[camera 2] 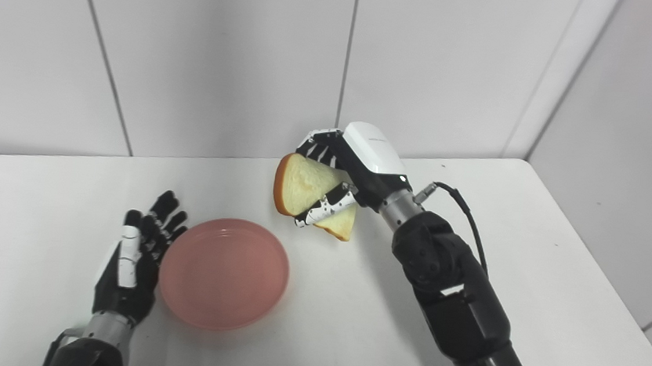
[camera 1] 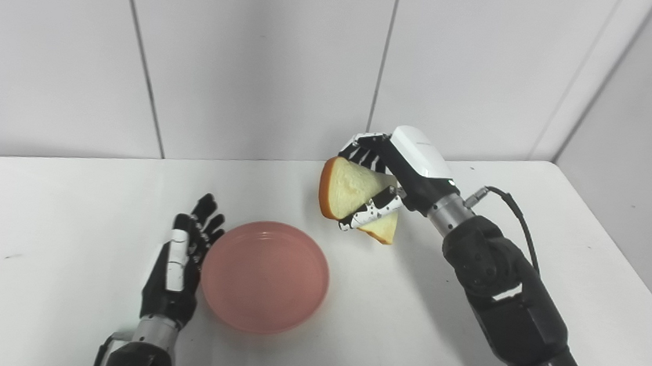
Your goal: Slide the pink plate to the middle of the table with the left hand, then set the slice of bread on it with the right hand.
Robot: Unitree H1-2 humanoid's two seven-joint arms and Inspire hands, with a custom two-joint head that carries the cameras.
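Observation:
The pink plate lies flat on the white table, a little left of the middle. My left hand is held above the table just left of the plate, fingers apart and holding nothing. My right hand is shut on the slice of bread, thumb across its face and fingers behind it. The bread, tan-crusted with a pale crumb, is held tilted in the air above the table, up and to the right of the plate.
Grey wall panels stand behind the table's far edge. The table's right edge runs diagonally beside my right arm. A black cable loops off the right wrist.

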